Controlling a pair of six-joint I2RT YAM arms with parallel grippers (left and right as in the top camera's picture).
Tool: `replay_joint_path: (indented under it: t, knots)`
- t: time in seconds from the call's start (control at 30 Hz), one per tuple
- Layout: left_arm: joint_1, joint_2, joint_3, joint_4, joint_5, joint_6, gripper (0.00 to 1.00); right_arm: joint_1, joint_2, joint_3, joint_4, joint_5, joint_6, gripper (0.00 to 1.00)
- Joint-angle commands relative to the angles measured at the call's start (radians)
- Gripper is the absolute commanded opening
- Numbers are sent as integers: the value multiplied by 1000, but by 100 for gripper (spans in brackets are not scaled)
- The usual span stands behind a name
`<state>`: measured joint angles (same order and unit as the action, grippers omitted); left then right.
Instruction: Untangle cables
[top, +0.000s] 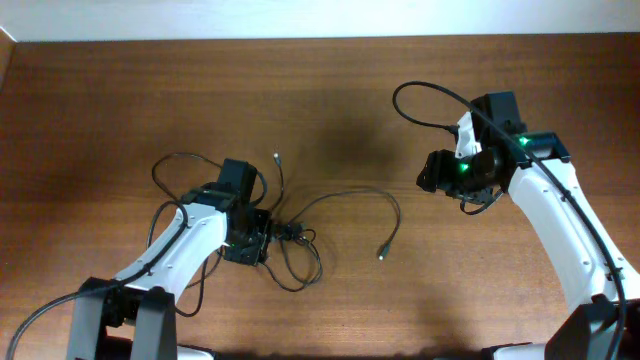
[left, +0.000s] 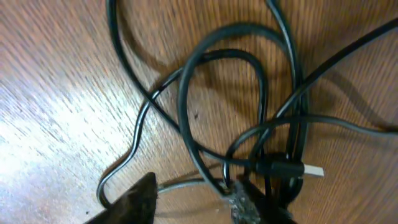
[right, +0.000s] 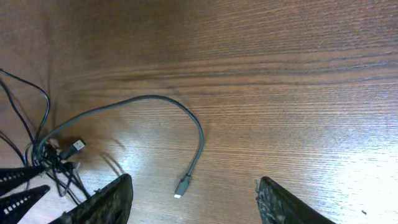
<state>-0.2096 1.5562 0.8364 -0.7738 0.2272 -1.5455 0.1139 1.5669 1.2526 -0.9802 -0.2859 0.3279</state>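
Item: cables (top: 290, 236), a few thin black cords, entered by us as one tangle lying flat on the wooden counter (top: 330, 90), left of centre. Location: the knot (left: 261, 163) sits just beside the left end effector (left: 194, 194) and, as far as we can tell, touches its right finger (left: 249, 205). Loose loops spread out to the left and toward the near edge. One long strand (right: 155, 99) arcs rightward from the knot and ends in a small plug (right: 181, 186) lying free on bare wood. A silver-tipped plug (left: 297, 169) lies at the knot itself, and a short end (top: 276, 158) points toward the far edge. Left end effector: fingers parted, low over the counter, one strand running across the gap, nothing pinched. Right end effector (right: 194, 196): spread wide, empty, held above the counter well apart from the tangle. Handling, in our judgement: very light, limp and smooth-jacketed, so a pull on one cord will likely drag the whole bundle unless the knot is pinned. The cords lie flush on the wood and may slip out of a shallow pinch. Recommended hold: we would anchor the knot with the left and take the long strand close behind its plug, where the moulded body gives more to grip, drawing it rightward. Fragility: low, though we would avoid yanking at the plug joints.
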Motion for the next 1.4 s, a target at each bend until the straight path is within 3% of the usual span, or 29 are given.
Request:
replay_joint_path:
  t: [0.0,0.1,0.33,0.53,0.63,0.73,0.83,0.9,1.0,1.07,1.23,1.37]
  knots:
    - [-18,31,9,0,-35,-15,43,-3,-21,-9,0,10,-10,64]
    - [-38,70,9,3,-37,-64,47,-3,-21,-9,-4,10,-10,64]
    - [-44,107,9,-1,7,-66,0,-3,-21,-9,-11,10,-11,64]
    - [-20,87,28,3,103,-28,0,-3,-21,-9,-31,3,-10,64]
    - [31,31,66,5,183,21,0,-2,-21,-10,-68,-254,-52,64]
    - [54,-23,74,45,207,21,0,39,-21,-53,-53,-494,-138,72]
    - [54,-53,74,102,208,34,0,134,-21,-187,126,-665,-131,73]
    - [53,-59,74,138,219,77,0,182,-16,-261,269,-709,-33,75]
    - [53,-59,74,182,222,167,0,263,-3,-358,567,-700,121,75]
    - [53,-59,74,191,222,232,0,312,-1,-362,680,-628,127,75]
    - [46,-59,74,201,224,268,0,464,-1,-362,724,-214,280,74]
    - [-2,-59,74,244,230,268,0,547,-1,-362,766,-16,392,62]
